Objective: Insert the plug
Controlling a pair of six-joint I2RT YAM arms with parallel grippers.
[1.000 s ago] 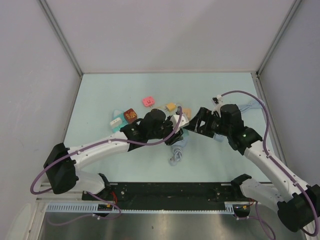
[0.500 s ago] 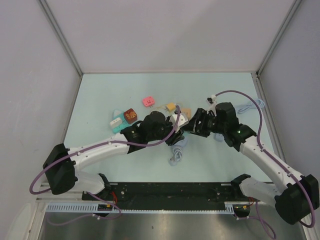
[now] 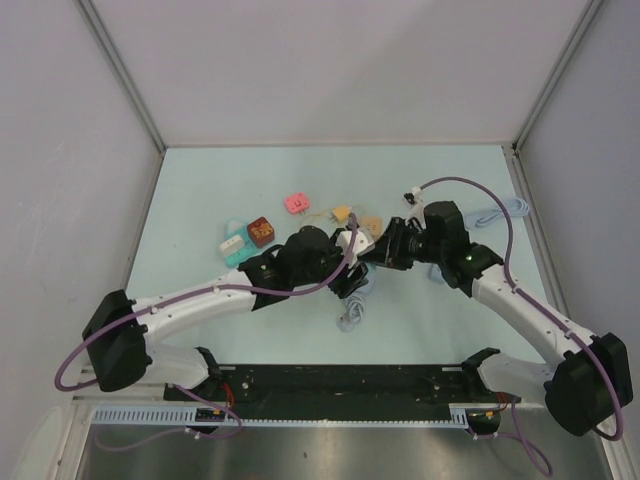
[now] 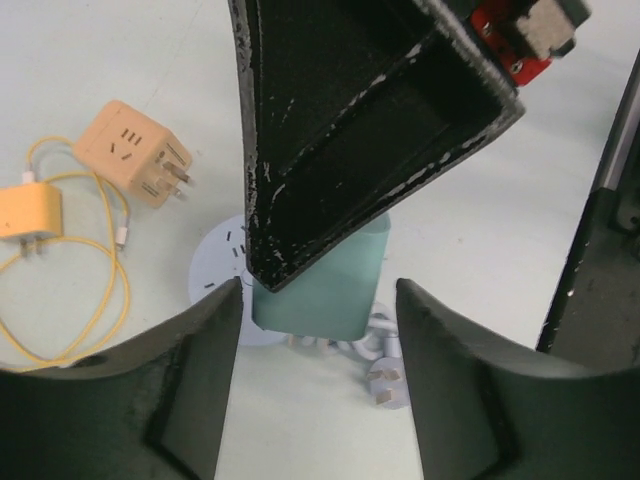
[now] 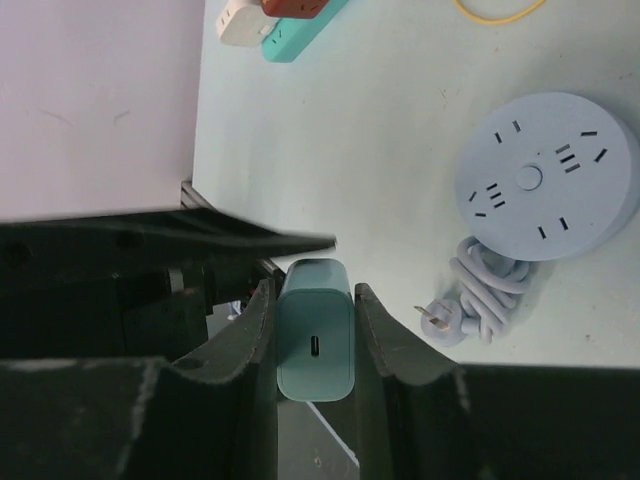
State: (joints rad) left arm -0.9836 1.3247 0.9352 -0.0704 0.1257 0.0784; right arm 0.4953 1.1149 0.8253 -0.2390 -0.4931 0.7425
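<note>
The plug [image 5: 315,340] is a teal charger block with a slot in its end face. My right gripper [image 5: 313,292] is shut on it, one finger flat on each side. In the left wrist view the plug [image 4: 335,285] hangs well above the table, under a right finger [image 4: 340,130]. My left gripper [image 4: 318,300] stands open around it, with a gap on both sides. The round pale-blue socket [image 5: 545,180] lies flat beside it, its coiled cord and own plug [image 5: 440,318] alongside. Both grippers meet mid-table, left gripper [image 3: 345,258] and right gripper [image 3: 375,250].
An orange cube adapter [image 4: 140,165] and a yellow charger [image 4: 25,215] with its cable lie behind the socket. A pink adapter [image 3: 296,203], a red-brown one [image 3: 261,231] and a teal strip [image 3: 232,248] sit to the left. A pale cable [image 3: 500,212] lies at the right.
My right gripper has moved left to the left gripper and shut on the plug. My left gripper has opened and let go of it.
</note>
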